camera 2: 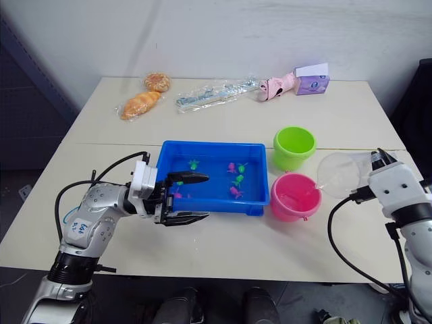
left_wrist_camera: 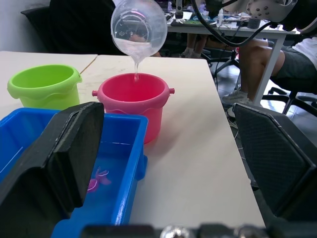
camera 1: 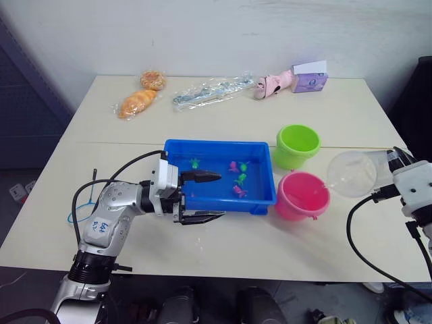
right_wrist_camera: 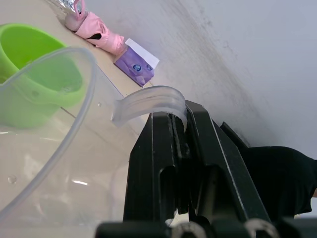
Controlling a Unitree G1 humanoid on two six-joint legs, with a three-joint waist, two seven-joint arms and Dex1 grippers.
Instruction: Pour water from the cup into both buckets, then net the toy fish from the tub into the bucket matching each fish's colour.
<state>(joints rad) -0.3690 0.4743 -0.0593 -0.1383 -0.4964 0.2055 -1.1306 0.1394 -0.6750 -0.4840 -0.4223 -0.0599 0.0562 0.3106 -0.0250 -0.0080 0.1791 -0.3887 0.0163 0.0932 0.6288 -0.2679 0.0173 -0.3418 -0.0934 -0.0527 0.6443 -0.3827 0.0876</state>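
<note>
Gripping the curved handle of the cup (left_wrist_camera: 138, 27), the right hand (right_wrist_camera: 179, 130) has its two black fingers pressed together on that clear plastic strip. The cup is tipped on its side above the pink bucket (camera 1: 302, 196), and a thin stream of water falls from its lip into the bucket's mouth. Just beyond the pink bucket from this hand stands the lime green bucket (camera 1: 297, 146), the two pails close together; both are smooth round plastic with small rim lugs.

The left hand (camera 1: 202, 197) hovers with its fingers spread wide and nothing between them, one finger over the near corner of the tub (camera 1: 219, 150) and the other just outside its front rim. The tub is a shallow, glossy blue rectangle holding a little water and the toy fish (camera 1: 236, 179), tiny green and magenta shapes scattered ahead of this hand. Behind the left arm, the net (camera 1: 79, 210) lies near the bench (camera 1: 236, 246) edge, its blue hoop partly hidden.

Far across the pale bench lie two wrapped bread rolls (camera 1: 138, 102), a crinkled clear bag (camera 1: 210, 91), a pink toy (camera 1: 272, 84) and a small purple box (camera 1: 310, 79).
</note>
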